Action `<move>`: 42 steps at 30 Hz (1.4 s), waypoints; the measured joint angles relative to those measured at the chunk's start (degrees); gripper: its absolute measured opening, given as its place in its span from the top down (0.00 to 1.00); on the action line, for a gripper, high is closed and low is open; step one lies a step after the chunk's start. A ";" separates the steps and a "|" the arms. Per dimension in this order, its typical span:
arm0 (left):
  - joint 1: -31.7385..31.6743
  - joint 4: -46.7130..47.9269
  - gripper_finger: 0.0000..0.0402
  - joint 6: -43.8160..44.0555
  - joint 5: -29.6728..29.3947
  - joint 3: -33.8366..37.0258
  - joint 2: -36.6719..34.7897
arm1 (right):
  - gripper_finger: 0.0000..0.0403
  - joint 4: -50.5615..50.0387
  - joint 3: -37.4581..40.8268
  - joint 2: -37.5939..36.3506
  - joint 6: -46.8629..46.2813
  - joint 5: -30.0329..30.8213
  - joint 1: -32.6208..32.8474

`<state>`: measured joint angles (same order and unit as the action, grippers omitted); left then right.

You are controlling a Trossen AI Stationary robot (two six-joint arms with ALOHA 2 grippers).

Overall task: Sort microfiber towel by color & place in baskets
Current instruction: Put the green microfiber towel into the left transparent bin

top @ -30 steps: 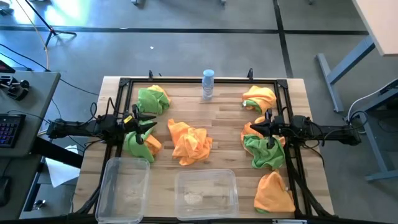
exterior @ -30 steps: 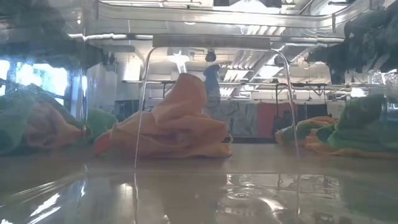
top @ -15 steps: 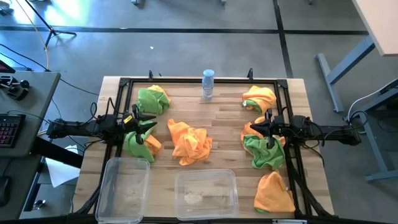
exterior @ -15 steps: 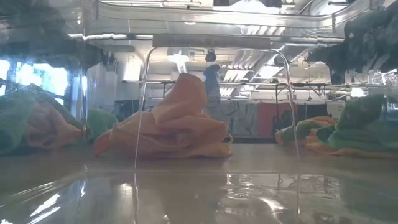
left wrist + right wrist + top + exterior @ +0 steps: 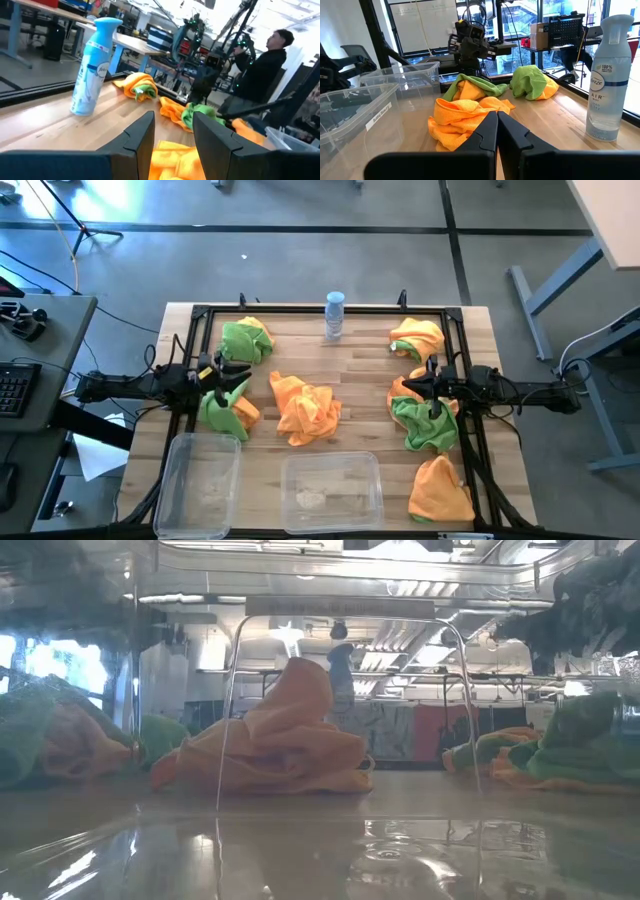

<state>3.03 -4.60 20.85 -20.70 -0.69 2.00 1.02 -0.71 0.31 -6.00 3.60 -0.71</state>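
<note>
My left gripper (image 5: 232,383) sits at the left middle of the high view, just above the green-and-orange towel pile (image 5: 222,412) at the desk's left edge. Its jaws stand partly apart with nothing between them; in my left wrist view the two dark fingers (image 5: 141,136) frame a gap, and beyond their tips lies the orange towel heap (image 5: 306,410) in the middle of the desk (image 5: 355,365). The jaws do not touch the pile under them. My left arm reaches in level from the left edge of the frame, pointing right.

My right gripper (image 5: 417,386) is at the right middle of the high view, its jaws pressed fully together and holding nothing. It hovers over the orange edge of the green-and-orange pile on the right (image 5: 424,423), pointing left, with the arm stretched in straight from the right edge.

Other towels lie around: a green one with orange (image 5: 246,338) at upper left, an orange one with green (image 5: 417,337) at upper right, and an orange one (image 5: 440,491) at lower right. The narrower basket (image 5: 200,483) sits at lower left, just below my left pile, and the wider basket (image 5: 331,490) at lower centre; neither holds any towel. A spray bottle (image 5: 334,315) stands upright at the top centre of the desk.
</note>
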 joint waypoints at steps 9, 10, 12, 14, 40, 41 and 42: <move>-0.55 9.48 0.82 -7.09 -9.22 -13.37 8.61 | 1.00 0.00 0.00 -0.02 0.00 0.00 0.00; -0.99 11.56 0.84 -7.43 -9.96 -16.32 10.89 | 1.00 0.00 0.00 -0.02 0.00 0.00 0.00; -2.23 16.14 0.88 -7.51 -11.02 -22.66 16.14 | 1.00 0.00 0.00 -0.01 0.00 0.00 0.00; -4.01 20.59 0.90 -7.07 -11.56 -28.87 22.13 | 1.00 0.00 0.00 -0.02 0.00 0.00 0.01; -26.38 76.99 0.62 -15.39 -7.26 -87.03 90.46 | 1.00 0.00 0.00 -0.01 0.00 -0.01 0.01; -26.38 78.74 0.61 -15.40 -7.78 -87.39 92.55 | 1.00 0.00 0.00 -0.01 0.00 0.00 0.01; -26.38 80.54 0.60 -15.38 -8.11 -87.73 94.52 | 1.00 0.00 0.00 -0.01 0.00 0.00 0.00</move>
<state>-23.35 75.93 5.48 -28.81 -88.42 96.52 1.02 -0.71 0.31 -6.00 3.60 -0.71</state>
